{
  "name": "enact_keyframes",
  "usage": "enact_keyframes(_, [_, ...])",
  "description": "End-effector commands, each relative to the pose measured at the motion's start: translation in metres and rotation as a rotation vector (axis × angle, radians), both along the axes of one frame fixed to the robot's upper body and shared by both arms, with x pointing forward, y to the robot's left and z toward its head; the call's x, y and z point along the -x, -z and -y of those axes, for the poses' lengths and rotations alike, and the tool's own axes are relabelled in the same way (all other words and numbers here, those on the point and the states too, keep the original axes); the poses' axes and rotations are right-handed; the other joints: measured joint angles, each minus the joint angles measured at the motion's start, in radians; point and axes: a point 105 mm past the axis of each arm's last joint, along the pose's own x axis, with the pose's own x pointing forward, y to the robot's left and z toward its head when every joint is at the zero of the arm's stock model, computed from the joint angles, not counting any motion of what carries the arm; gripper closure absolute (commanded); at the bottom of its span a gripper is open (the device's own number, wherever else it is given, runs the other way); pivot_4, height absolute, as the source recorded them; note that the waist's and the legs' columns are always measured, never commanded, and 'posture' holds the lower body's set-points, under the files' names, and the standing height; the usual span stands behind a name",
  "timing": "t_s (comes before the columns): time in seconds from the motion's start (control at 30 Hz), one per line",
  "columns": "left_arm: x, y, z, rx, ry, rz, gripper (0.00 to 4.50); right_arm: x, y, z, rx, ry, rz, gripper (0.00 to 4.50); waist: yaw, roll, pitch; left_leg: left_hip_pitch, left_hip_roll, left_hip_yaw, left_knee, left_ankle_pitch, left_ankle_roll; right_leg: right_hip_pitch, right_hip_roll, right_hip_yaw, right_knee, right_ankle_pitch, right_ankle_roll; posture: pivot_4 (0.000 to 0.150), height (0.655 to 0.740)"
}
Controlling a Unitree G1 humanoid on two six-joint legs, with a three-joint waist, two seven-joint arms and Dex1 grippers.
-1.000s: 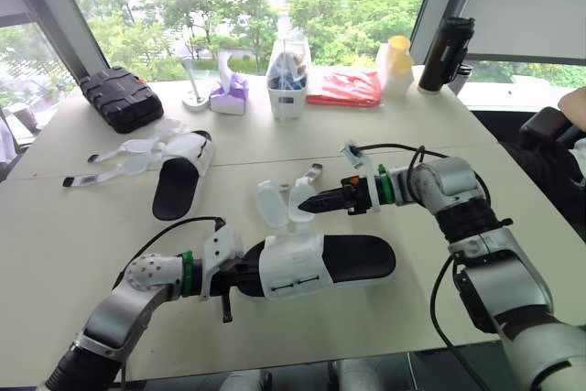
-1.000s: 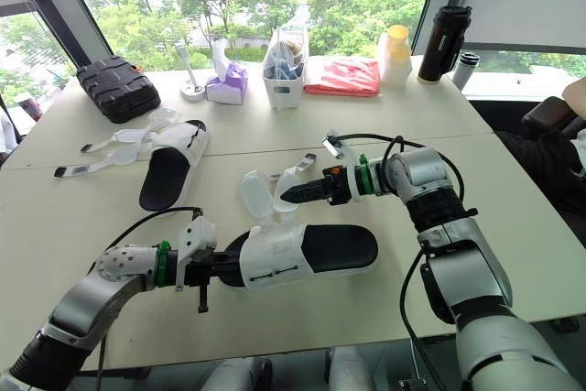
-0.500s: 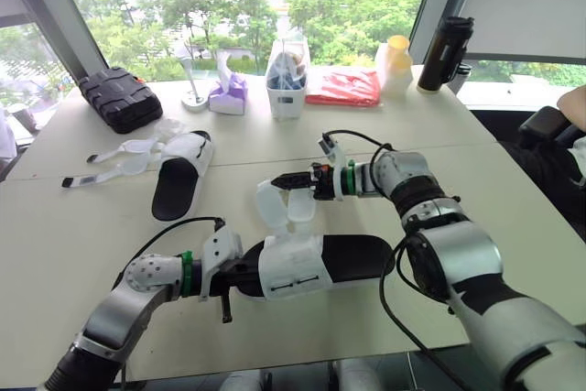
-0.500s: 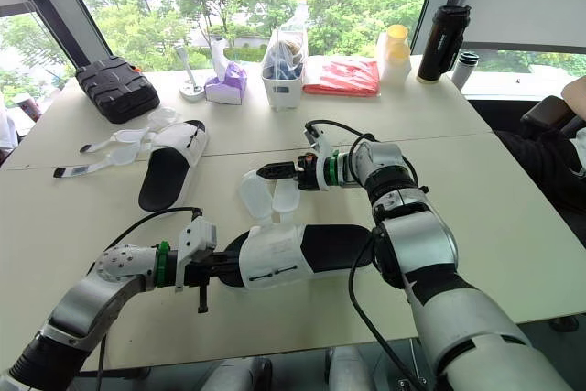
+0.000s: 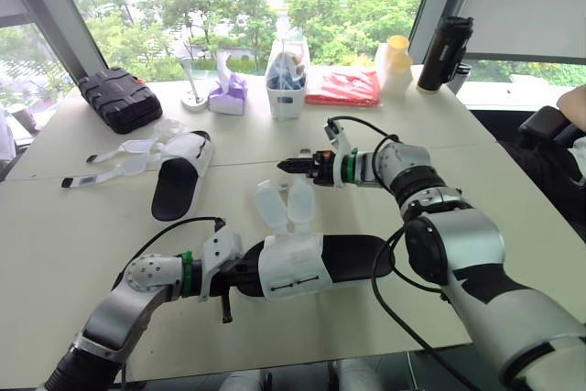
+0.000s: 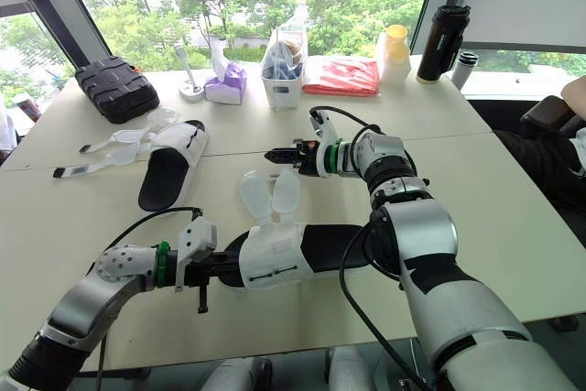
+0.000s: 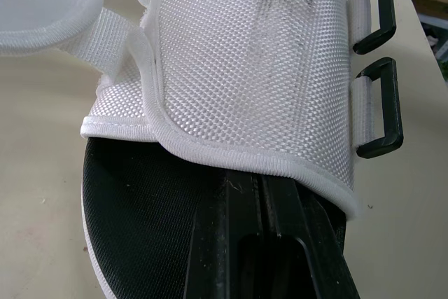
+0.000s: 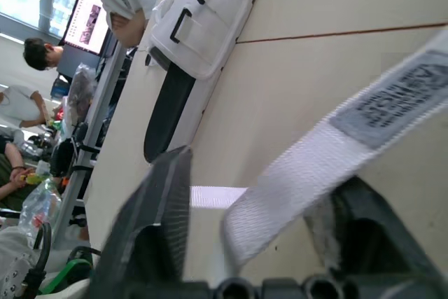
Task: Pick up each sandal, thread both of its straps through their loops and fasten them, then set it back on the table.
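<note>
The near sandal lies on the table, black footbed up, with its white upper toward my left. My left gripper is shut, its fingers tucked along the footbed under that upper, beside two black loops. Both padded strap flaps stick up unthreaded behind the sandal. My right gripper hovers just beyond them, still open, and the thin white strap end runs between its fingers, resting against one. The second sandal lies at the far left, straps spread out loose.
Along the window side stand a black case, a tissue pack, a white caddy, a red packet, a yellow-topped bottle and a black flask. A person's arm shows at the right edge.
My right gripper has moved from beside the strap flaps farther away from me, along the strap to its end, and its fingers have narrowed around it. The left arm and sandal stayed put.
</note>
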Motion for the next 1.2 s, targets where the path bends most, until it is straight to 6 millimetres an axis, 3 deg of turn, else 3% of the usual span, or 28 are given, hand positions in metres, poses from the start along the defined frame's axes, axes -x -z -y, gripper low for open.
enact_keyframes(0.03, [0.006,0.010,0.005,-0.013,0.012,-0.038,4.50,-0.003,-0.026,-0.005,-0.062,-0.016,0.060,4.08,0.000,0.000,0.000,0.000,0.000,0.000,0.000,0.000,0.000,0.000,0.000,0.000,0.000,0.000,0.000,0.150,0.7400])
enact_keyframes(0.07, [0.006,0.010,0.005,-0.013,0.013,-0.038,4.50,-0.002,-0.028,-0.005,-0.068,-0.019,0.062,4.47,0.000,0.000,0.000,0.000,0.000,0.000,0.000,0.000,0.000,0.000,0.000,0.000,0.000,0.000,0.000,0.150,0.7400])
enact_keyframes(0.23, [0.006,0.010,0.007,-0.009,0.019,-0.042,4.50,0.008,-0.052,-0.002,-0.107,-0.127,0.111,4.47,0.001,0.000,0.000,0.000,0.000,0.000,0.000,0.000,0.000,0.000,0.000,0.000,0.000,0.000,0.000,0.150,0.7400])
enact_keyframes(0.3, [0.007,0.010,0.008,-0.008,0.022,-0.047,4.50,0.021,-0.065,-0.001,-0.099,-0.236,0.194,4.47,0.002,0.000,0.000,-0.001,0.000,0.000,0.000,0.000,0.000,0.000,0.000,0.000,0.000,0.000,0.000,0.150,0.7400])
enact_keyframes(0.4, [0.006,0.011,0.008,-0.010,0.022,-0.048,4.50,0.055,-0.082,-0.002,-0.090,-0.394,0.376,4.47,0.002,0.000,0.000,-0.002,0.000,-0.001,0.000,0.000,0.000,-0.001,0.000,-0.001,-0.001,0.000,0.000,0.150,0.7400])
enact_keyframes(0.57, [0.004,0.010,0.009,-0.004,0.017,-0.048,4.50,0.126,-0.074,-0.007,-0.018,-0.600,0.585,4.47,0.002,0.001,0.000,-0.003,0.000,-0.006,0.000,0.000,0.000,-0.002,-0.001,-0.001,-0.001,0.000,0.000,0.150,0.7400])
enact_keyframes(0.67, [0.004,0.011,0.006,-0.007,0.015,-0.051,4.50,0.153,-0.059,-0.001,0.046,-0.695,0.651,4.47,0.003,0.000,0.000,-0.002,0.000,-0.006,0.000,0.000,0.000,-0.001,-0.002,-0.002,0.000,0.000,0.001,0.150,0.7400])
enact_keyframes(1.07, [0.000,0.008,0.002,0.003,-0.024,-0.063,4.50,0.196,-0.009,0.015,0.159,-0.941,0.676,4.47,0.003,0.000,-0.001,-0.001,0.000,-0.005,0.000,0.000,0.000,0.000,-0.001,-0.002,-0.001,0.000,0.001,0.150,0.7400])
enact_keyframes(1.2, [0.003,0.008,0.000,0.002,-0.026,-0.073,4.50,0.202,0.000,0.012,0.177,-0.981,0.726,3.23,0.002,0.000,-0.001,-0.001,0.000,-0.005,0.000,0.000,0.000,0.000,-0.001,-0.002,-0.001,0.000,0.001,0.150,0.7400])
